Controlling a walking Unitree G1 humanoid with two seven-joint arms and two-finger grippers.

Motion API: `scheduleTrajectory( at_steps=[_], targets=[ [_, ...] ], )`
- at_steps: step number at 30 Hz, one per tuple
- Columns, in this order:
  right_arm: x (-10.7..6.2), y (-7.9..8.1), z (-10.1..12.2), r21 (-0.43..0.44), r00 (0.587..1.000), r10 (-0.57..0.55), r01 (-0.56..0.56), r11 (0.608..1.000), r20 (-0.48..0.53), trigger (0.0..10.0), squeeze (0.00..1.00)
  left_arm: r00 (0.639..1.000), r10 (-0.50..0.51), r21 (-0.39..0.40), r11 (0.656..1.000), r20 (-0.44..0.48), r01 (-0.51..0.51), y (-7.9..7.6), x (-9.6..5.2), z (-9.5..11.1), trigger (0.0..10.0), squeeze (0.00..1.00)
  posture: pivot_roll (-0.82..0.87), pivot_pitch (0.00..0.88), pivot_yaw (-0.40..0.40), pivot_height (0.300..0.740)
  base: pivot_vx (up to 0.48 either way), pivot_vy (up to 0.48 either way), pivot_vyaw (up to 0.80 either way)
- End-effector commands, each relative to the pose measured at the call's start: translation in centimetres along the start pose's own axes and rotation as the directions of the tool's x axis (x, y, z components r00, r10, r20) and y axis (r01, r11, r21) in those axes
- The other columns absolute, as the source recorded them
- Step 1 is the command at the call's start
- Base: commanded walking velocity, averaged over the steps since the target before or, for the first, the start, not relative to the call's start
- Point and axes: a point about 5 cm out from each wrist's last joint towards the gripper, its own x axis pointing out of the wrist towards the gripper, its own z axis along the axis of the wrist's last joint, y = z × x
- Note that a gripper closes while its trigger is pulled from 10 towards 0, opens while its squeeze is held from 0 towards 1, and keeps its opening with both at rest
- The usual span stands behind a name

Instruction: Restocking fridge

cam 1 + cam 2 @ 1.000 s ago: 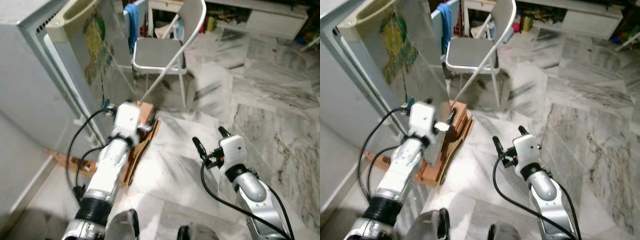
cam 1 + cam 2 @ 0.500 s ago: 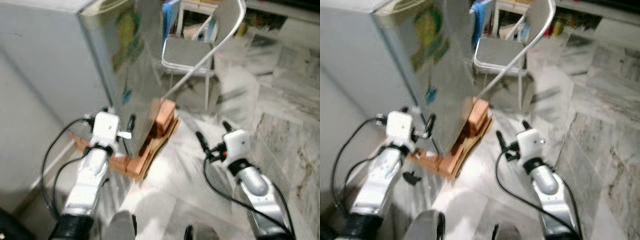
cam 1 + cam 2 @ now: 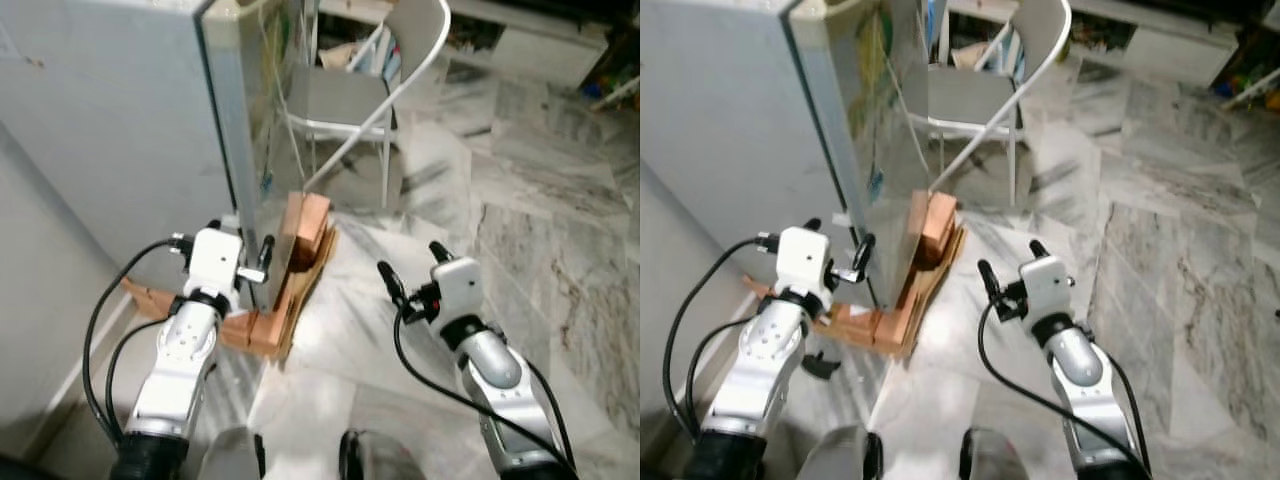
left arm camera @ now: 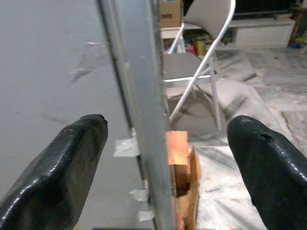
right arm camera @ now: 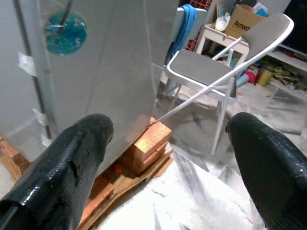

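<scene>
We see a matt grey metal fridge [image 3: 120,110] with a brushed steel door edge [image 4: 139,120], rough orange bricks [image 3: 300,225] on brown cardboard, glossy veined marble floor [image 3: 560,230], and a white-painted metal folding chair [image 3: 350,100].

Fridge door [image 3: 232,150] edge-on between spread left fingers [image 4: 72,158]. Bricks [image 3: 300,235] and folding chair [image 3: 350,100] blocking behind; open marble floor [image 3: 560,230] rightward.

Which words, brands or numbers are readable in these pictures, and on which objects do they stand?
"Amw", cut off by the folding chair's backrest: on the cardboard box behind the folding chair.
Round teal sticker on the fridge door: print too blurred to read.
Green and yellow picture on the door: no readable words.
</scene>
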Motion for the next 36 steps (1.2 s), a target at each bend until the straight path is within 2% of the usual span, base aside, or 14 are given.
scheduleTrajectory(
  at_steps=[1,7,13,18,22,23,24,26,28,29,30,32,36],
  targets=[
    [-0.2,-0.5,-0.1,0.003,1.0,-0.018,0.018,1.0,-0.013,10.0,0.0,1.0,-0.022,0.005,1.0,0.007,0.022,-0.4,0.4,0.2,10.0,0.0,0.08,0.114,-0.041,0.74,0.0,0.0,-0.8],
    [-0.2,-0.4,0.0,-0.004,1.0,-0.019,0.019,1.0,-0.004,10.0,0.0,0.999,-0.033,0.005,0.999,0.039,0.033,-0.1,1.4,1.0,10.0,0.0,0.07,0.107,-0.036,0.74,0.151,0.0,-0.71],
    [-0.3,-0.6,-0.1,-0.005,1.0,-0.024,0.024,1.0,-0.005,10.0,0.0,0.998,-0.039,0.001,0.999,0.041,0.039,-0.3,1.4,0.9,10.0,0.0,0.06,0.103,-0.038,0.74,0.374,0.0,-0.38],
    [-0.2,-0.6,-0.1,-0.013,1.0,-0.017,0.017,1.0,-0.005,10.0,0.0,0.999,0.002,-0.008,1.0,0.032,-0.001,-0.1,1.0,0.6,10.0,0.0,0.06,0.1,-0.04,0.74,0.0,0.0,0.0],
    [-0.2,-0.6,0.0,-0.014,1.0,-0.015,0.015,1.0,-0.006,10.0,0.0,0.997,0.079,-0.013,0.997,0.02,-0.079,0.9,0.3,0.3,10.0,0.0,0.06,0.106,-0.04,0.74,0.0,0.0,0.0],
    [-0.2,-0.6,-0.1,-0.014,1.0,-0.015,0.014,1.0,-0.008,10.0,0.0,0.992,0.125,-0.015,0.992,0.011,-0.125,1.5,0.1,0.0,10.0,0.0,0.06,0.108,-0.041,0.74,0.0,0.0,0.0],
    [-0.2,-0.6,-0.1,-0.014,1.0,-0.015,0.014,1.0,-0.008,10.0,0.0,0.992,0.125,-0.015,0.992,0.011,-0.125,1.5,0.1,0.0,10.0,0.0,0.06,0.108,-0.041,0.74,0.0,0.0,0.0],
    [-0.3,-0.6,-0.1,-0.014,1.0,-0.013,0.013,1.0,-0.01,10.0,0.0,0.977,0.215,-0.019,0.976,-0.01,-0.215,2.8,-0.1,-0.4,10.0,0.0,0.05,0.112,-0.044,0.74,0.0,0.0,0.0],
    [-0.3,-0.6,-0.1,-0.015,1.0,-0.013,0.013,1.0,-0.01,10.0,0.0,0.972,0.233,-0.023,0.972,-0.016,-0.233,3.1,0.0,-0.5,10.0,0.0,0.05,0.114,-0.046,0.74,0.0,0.0,0.0],
    [-0.4,-0.7,-0.1,-0.015,1.0,-0.012,0.012,1.0,-0.01,10.0,0.0,0.968,0.25,-0.02,0.968,-0.018,-0.251,3.7,0.3,-0.5,10.0,0.0,0.05,0.115,-0.046,0.74,0.0,0.0,0.0],
    [-0.4,-0.7,-0.1,-0.015,1.0,-0.012,0.012,1.0,-0.01,10.0,0.0,0.968,0.25,-0.02,0.968,-0.018,-0.251,3.7,0.3,-0.5,10.0,0.0,0.05,0.115,-0.046,0.74,0.0,0.0,0.0],
    [-0.5,-0.7,0.0,-0.017,1.0,-0.01,0.01,1.0,-0.011,10.0,0.0,0.966,0.259,-0.022,0.965,-0.012,-0.259,4.4,1.2,-0.2,10.0,0.0,0.04,0.12,-0.051,0.74,0.0,0.0,0.0],
    [-0.5,-0.7,0.0,-0.018,1.0,-0.008,0.008,1.0,-0.012,10.0,0.0,0.966,0.258,-0.024,0.966,-0.009,-0.258,4.7,2.0,0.0,10.0,0.0,0.04,0.121,-0.052,0.74,0.0,0.0,0.0]
  ],
)
